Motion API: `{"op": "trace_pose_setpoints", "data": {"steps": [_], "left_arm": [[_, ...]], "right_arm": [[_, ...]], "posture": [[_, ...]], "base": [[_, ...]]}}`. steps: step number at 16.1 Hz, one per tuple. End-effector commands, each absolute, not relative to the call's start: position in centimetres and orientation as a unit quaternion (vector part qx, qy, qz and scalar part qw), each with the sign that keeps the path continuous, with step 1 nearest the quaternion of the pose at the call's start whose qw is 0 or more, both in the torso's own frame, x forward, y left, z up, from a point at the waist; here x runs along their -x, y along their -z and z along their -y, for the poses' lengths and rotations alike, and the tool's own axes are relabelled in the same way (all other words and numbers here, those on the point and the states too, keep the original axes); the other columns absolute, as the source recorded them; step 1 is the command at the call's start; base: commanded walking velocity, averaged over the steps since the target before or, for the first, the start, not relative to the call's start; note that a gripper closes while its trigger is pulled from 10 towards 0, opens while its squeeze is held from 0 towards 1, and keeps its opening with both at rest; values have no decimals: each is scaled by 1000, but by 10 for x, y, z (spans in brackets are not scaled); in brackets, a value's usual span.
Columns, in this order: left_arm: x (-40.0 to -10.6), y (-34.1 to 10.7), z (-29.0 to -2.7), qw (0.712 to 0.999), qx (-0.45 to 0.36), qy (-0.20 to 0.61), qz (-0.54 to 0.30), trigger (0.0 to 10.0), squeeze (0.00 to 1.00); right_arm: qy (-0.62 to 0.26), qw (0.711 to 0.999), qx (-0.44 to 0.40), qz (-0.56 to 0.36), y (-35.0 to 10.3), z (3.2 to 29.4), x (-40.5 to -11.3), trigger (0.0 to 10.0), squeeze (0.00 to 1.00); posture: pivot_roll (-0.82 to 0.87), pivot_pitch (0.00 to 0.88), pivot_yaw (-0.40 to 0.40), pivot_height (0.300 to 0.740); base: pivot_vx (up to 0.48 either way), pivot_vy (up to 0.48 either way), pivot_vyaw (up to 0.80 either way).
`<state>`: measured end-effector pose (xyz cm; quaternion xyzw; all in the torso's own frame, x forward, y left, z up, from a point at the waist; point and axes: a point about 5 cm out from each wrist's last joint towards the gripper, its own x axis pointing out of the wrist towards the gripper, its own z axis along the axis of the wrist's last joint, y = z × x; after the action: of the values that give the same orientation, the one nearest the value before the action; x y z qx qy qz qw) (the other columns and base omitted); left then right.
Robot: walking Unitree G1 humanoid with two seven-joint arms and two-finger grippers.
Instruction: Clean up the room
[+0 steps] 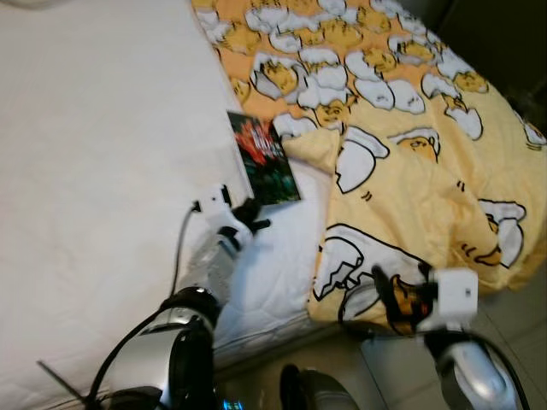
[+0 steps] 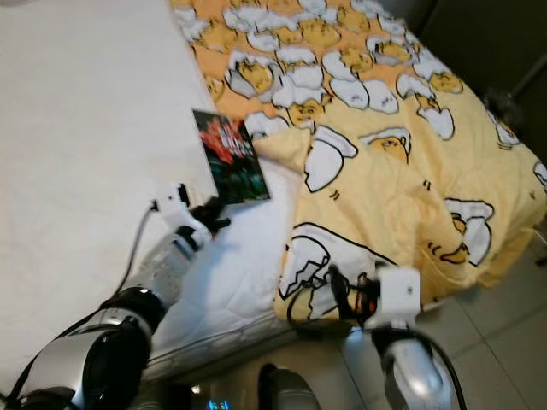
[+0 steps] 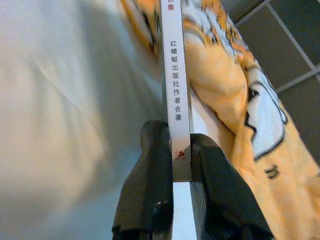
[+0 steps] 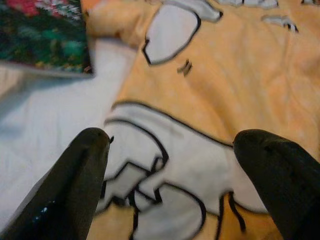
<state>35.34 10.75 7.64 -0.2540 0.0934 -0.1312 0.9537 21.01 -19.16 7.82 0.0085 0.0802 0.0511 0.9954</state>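
L gripper [image 3: 181, 165] is clamped on the near edge of the book [image 1: 266, 157], which is held up off the white sheet [image 1: 102, 171] beside the yellow blanket [image 1: 410, 145]. R gripper [image 4: 170, 165] is spread wide over the rumpled blanket corner, nothing in it. Cleanup looks early imo: book lifted, blanket unstraightened.

Glossy paper book [image 1: 264, 158]; soft cloth blanket [image 1: 410, 154].

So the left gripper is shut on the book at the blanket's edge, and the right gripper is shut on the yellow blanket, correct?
Not quite. The right gripper is open: the right wrist view shows its fingers spread wide over the yellow blanket, gripping nothing. The left gripper is indeed shut on the book, as the left wrist view shows.
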Motion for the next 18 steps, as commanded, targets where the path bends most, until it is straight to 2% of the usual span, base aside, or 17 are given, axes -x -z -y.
{"op": "trace_pose_setpoints", "data": {"steps": [1,3,5,6,7,8,11,12,15,16,17,18], "left_arm": [[-358,-92,-111,969,195,143,-45,0,0],[-357,-111,-133,986,107,128,8,0,0],[-350,-116,-151,994,27,108,24,0,0],[-341,-115,-170,998,-15,45,39,0,0],[-321,-104,-170,997,-61,40,36,0,0],[-306,-96,-161,996,-76,50,25,0,0],[-312,-91,-165,998,-66,-1,-11,0,0],[-312,-98,-164,996,-85,-9,-2,10000,0],[-308,-105,-157,995,-103,2,16,10000,0],[-309,-105,-159,994,-104,-13,12,10000,0],[-310,-105,-159,994,-108,-19,9,10000,0],[-312,-107,-153,994,-113,-9,13,10000,0]], "right_arm": [[-22,997,-21,-73,-79,201,-220,10000,0],[3,998,-46,-39,-91,212,-255,10000,0],[15,998,-53,-20,-99,219,-275,10000,0],[26,998,-56,-13,-102,222,-282,10000,0],[28,998,-51,-11,-102,222,-289,10000,0],[25,998,-49,-9,-102,221,-293,10000,0],[14,998,-53,-16,-94,216,-299,10000,0],[-13,999,-40,-13,-92,207,-300,10000,0],[-24,998,-54,10,-92,198,-301,10000,0],[-20,989,-143,17,-90,193,-302,10000,0],[-27,987,-155,18,-88,189,-302,10000,8],[-48,990,-129,15,-86,180,-302,10000,27]], "posture": [[-158,11,-50,740],[-96,0,-28,740],[-68,0,-13,740],[-39,0,-3,740],[-31,0,9,740],[-25,0,8,740],[-12,0,-9,740],[-12,0,-5,740],[-13,0,-6,740],[-16,0,-6,740],[-16,0,-6,740],[-20,0,-3,740]], "base": [[0,0,0],[0,0,0],[0,0,0],[0,0,0],[0,0,475],[0,0,444],[0,0,415],[0,0,0],[0,0,0],[0,0,0],[0,0,400],[0,0,0]]}}
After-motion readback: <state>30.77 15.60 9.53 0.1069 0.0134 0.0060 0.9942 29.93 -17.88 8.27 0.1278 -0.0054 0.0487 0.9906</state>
